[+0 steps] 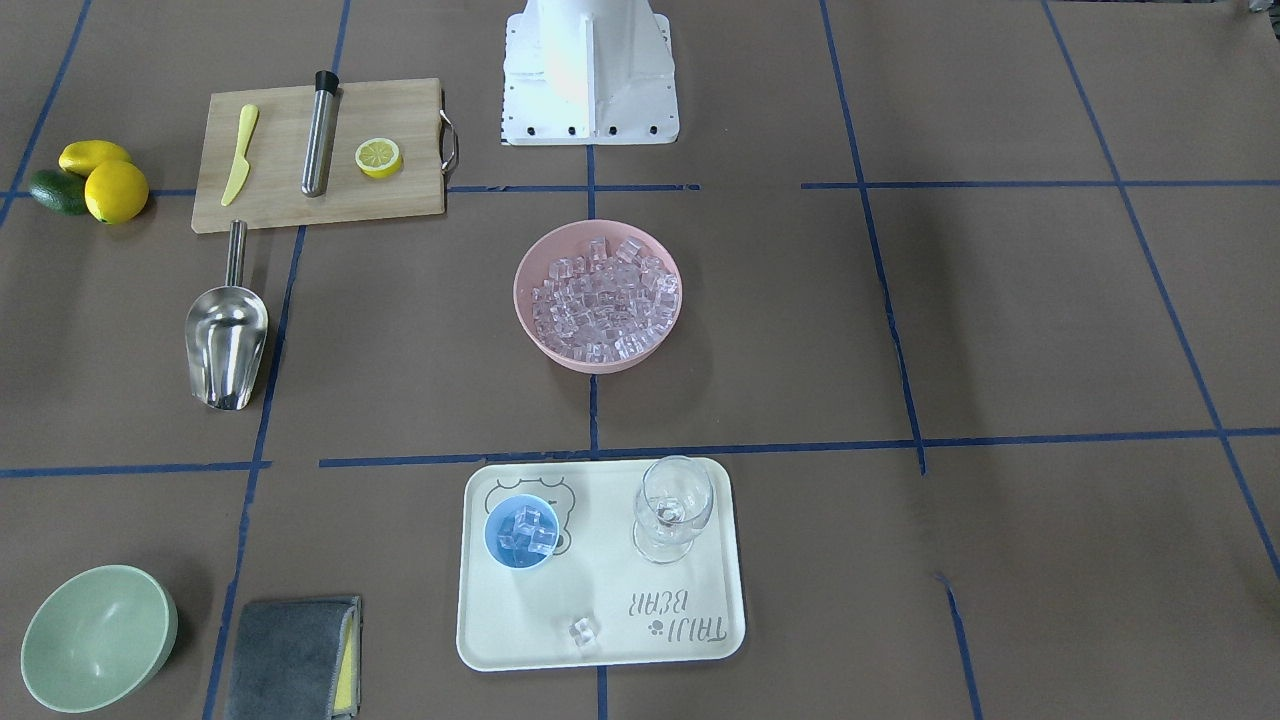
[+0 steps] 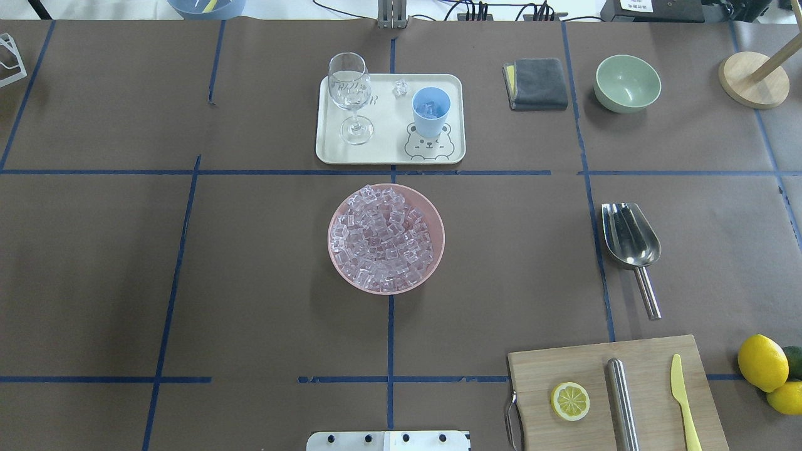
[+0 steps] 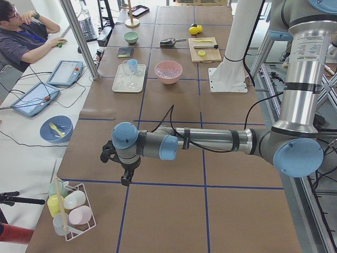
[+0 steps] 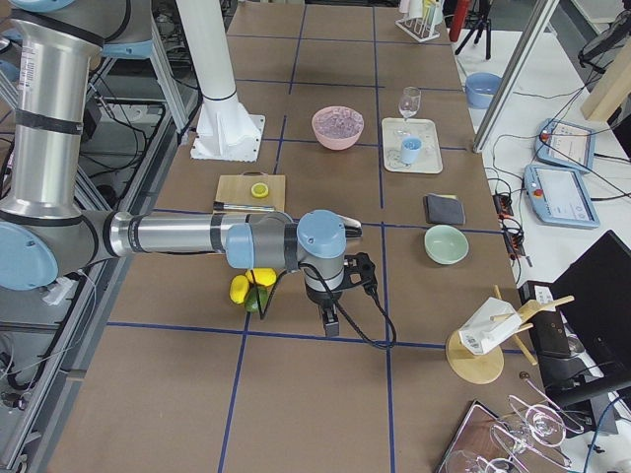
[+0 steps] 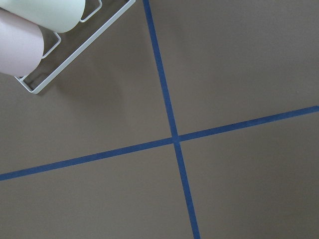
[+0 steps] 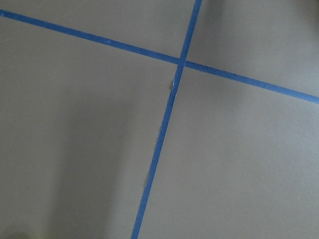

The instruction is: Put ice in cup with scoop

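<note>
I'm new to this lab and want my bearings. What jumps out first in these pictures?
The round pink bowl heaped with clear glassy ice cubes sits mid-table. Beyond it, on the cream tray, the small light-blue plastic cup holds a few cubes beside a clear stemmed wine glass, with one stray cube loose on the tray. The shiny steel scoop lies unheld on the table at the robot's right.

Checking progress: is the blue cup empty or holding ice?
Holding ice: a few clear cubes show inside the cup in both table views.
</note>
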`<action>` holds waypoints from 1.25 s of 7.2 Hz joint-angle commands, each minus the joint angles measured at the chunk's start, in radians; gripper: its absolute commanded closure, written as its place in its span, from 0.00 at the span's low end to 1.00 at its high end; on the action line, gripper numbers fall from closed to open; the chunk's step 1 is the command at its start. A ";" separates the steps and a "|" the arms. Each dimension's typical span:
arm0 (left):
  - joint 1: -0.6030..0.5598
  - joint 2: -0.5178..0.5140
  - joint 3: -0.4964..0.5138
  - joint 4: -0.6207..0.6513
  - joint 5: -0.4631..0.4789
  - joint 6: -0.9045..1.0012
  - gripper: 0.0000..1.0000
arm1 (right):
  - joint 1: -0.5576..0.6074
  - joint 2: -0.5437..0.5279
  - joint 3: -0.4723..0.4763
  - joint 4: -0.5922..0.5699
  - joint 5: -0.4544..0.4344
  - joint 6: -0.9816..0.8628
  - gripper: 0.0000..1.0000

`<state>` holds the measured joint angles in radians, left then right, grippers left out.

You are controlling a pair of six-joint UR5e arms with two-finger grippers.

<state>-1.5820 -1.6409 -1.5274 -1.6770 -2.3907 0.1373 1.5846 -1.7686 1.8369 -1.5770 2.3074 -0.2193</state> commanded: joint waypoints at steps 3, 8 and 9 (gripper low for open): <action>0.000 0.047 -0.091 0.005 0.016 -0.001 0.00 | 0.000 0.008 -0.004 -0.009 0.015 0.006 0.00; -0.001 0.050 -0.105 0.005 0.016 -0.001 0.00 | 0.000 0.006 -0.030 0.003 0.012 0.003 0.00; -0.001 0.050 -0.106 0.005 0.016 -0.001 0.00 | 0.000 0.006 -0.030 0.003 0.012 0.003 0.00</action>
<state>-1.5829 -1.5908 -1.6319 -1.6720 -2.3746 0.1365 1.5846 -1.7619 1.8075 -1.5738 2.3194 -0.2162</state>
